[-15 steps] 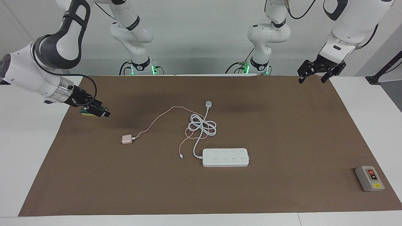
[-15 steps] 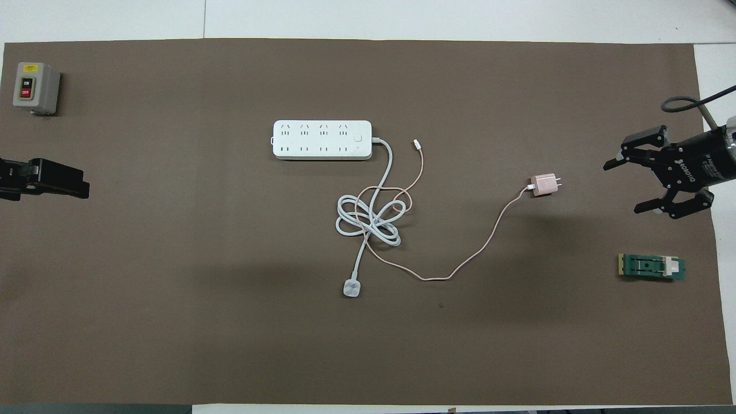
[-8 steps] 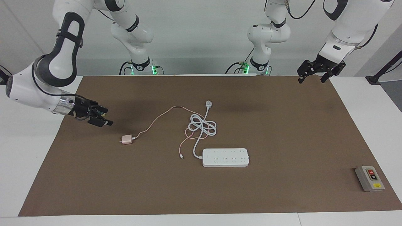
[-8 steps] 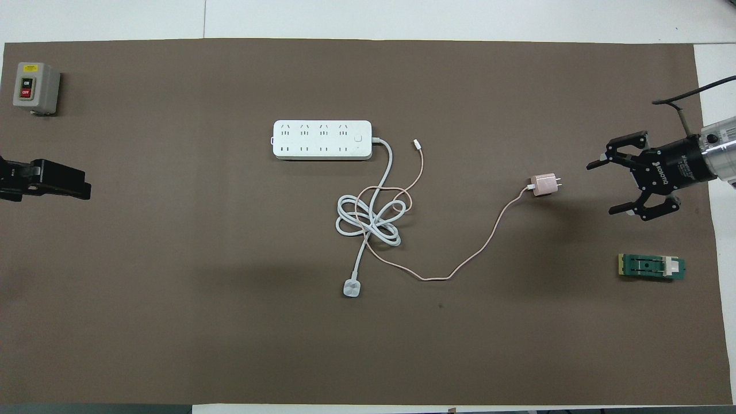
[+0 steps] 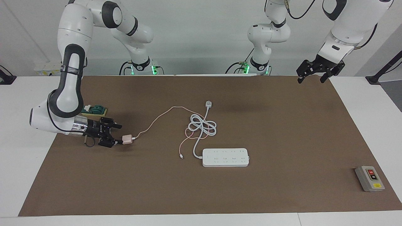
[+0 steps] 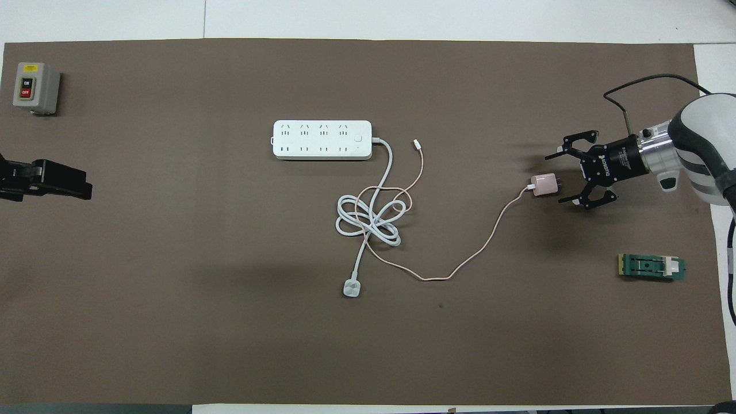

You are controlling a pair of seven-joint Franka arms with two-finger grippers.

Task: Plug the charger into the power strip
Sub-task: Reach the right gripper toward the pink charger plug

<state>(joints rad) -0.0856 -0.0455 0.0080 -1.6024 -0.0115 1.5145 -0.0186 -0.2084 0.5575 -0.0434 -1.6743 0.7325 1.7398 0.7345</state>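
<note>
The right end effector (image 5: 116, 135) is low over the table (image 5: 282, 131), fingers apart, just beside the charger (image 5: 127, 139) at its prong end. The power strip (image 5: 225, 157) lies mid-table, well apart. The left end effector (image 5: 311, 76) waits, fingers apart.

One pale-pink charger (image 5: 127, 139) with one thin pink cable (image 6: 460, 267). One white power strip (image 5: 225, 157) with one thick white cord (image 6: 368, 221) ending in one round white plug (image 5: 208, 104). One grey switch box (image 5: 369, 178) near a worktop corner. One green clip-like part (image 6: 651, 267). One brown mat (image 5: 282, 131). Two robot arms, each with one tool: right tool (image 5: 116, 134), left tool (image 5: 314, 76).
</note>
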